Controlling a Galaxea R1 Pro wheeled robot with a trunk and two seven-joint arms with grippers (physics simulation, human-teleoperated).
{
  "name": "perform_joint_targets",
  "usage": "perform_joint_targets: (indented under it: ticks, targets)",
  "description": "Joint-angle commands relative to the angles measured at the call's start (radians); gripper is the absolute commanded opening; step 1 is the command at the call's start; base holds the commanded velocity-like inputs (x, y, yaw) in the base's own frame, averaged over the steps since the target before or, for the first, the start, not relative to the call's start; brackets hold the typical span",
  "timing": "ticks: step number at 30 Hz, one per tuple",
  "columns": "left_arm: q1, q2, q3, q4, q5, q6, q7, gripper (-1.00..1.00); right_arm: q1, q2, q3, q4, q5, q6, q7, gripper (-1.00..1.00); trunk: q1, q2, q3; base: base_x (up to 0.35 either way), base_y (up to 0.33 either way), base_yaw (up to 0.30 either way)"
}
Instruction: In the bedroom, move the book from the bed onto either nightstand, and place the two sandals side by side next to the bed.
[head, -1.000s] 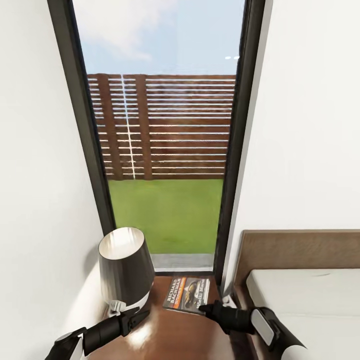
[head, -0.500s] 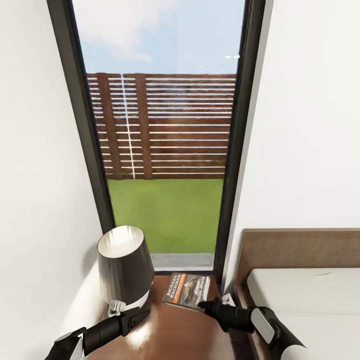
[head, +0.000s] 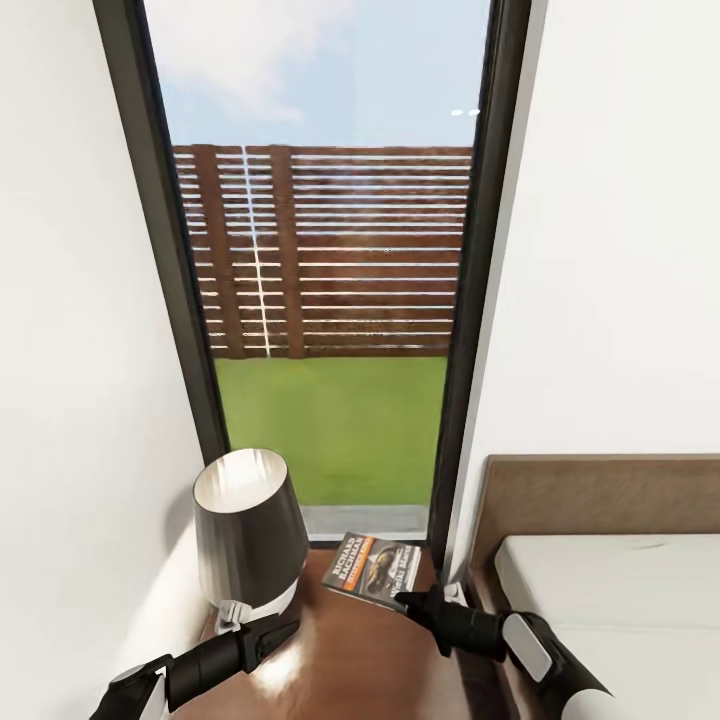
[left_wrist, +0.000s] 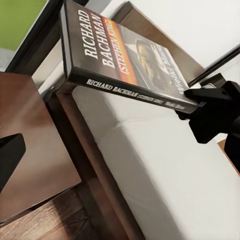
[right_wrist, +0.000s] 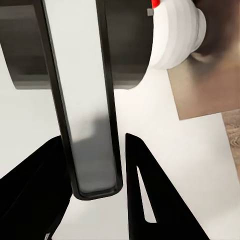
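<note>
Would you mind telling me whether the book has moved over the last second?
Yes. The book, held by the right gripper, has risen slightly toward the window frame, judged against the lamp, which stays put.

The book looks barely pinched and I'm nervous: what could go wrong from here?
1. The right hand holds the book by one end only, above the nightstand; it could slip or tip out.
2. The lamp stands close beside it; swinging the book could knock it.
</note>
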Motion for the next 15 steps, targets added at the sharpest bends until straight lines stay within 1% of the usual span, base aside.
perform_joint_targets:
  ticks: [1,15]
  targets:
    - [-0.001,0.0,0.002,0.0,0.002,0.01,-0.004,1.0,-0.001,0.002,-0.004,0.001,0.002,0.005,0.002,-1.0,0.004,-0.008,-0.005,0.0,0.0,0.0]
    - [-0.001,0.0,0.002,0.0,0.002,0.01,-0.003,1.0,-0.001,0.005,-0.003,0.002,0.01,-0.002,-0.005,-1.0,0.058,-0.106,-0.049,0.0,0.0,0.0]
